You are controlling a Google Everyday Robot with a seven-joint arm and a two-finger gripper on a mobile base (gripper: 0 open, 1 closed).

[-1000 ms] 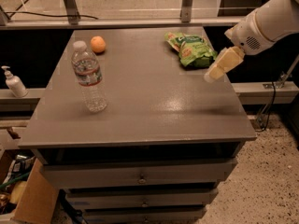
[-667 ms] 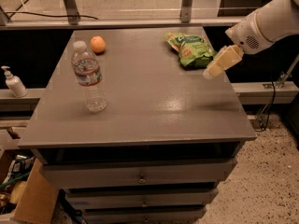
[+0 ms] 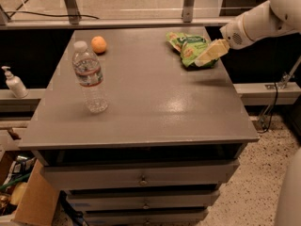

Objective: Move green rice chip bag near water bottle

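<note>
The green rice chip bag (image 3: 189, 47) lies crinkled at the far right of the grey table top (image 3: 141, 98). The water bottle (image 3: 89, 77), clear with a white cap and a white-red label, stands upright at the left of the table. My gripper (image 3: 208, 55), on a white arm coming in from the right, hangs just over the bag's right side, its pale yellow fingers (image 3: 211, 52) pointing down-left at the bag. Part of the bag's right edge is hidden behind the fingers.
An orange (image 3: 99, 44) sits at the far left of the table, behind the bottle. A small white pump bottle (image 3: 14, 83) stands on a ledge left of the table. Drawers (image 3: 141, 178) are below the top, and a cardboard box (image 3: 28, 201) is on the floor at lower left.
My gripper has moved left and slightly down, from beside the bag's right edge to over the bag. The bag, bottle and orange have not moved.
</note>
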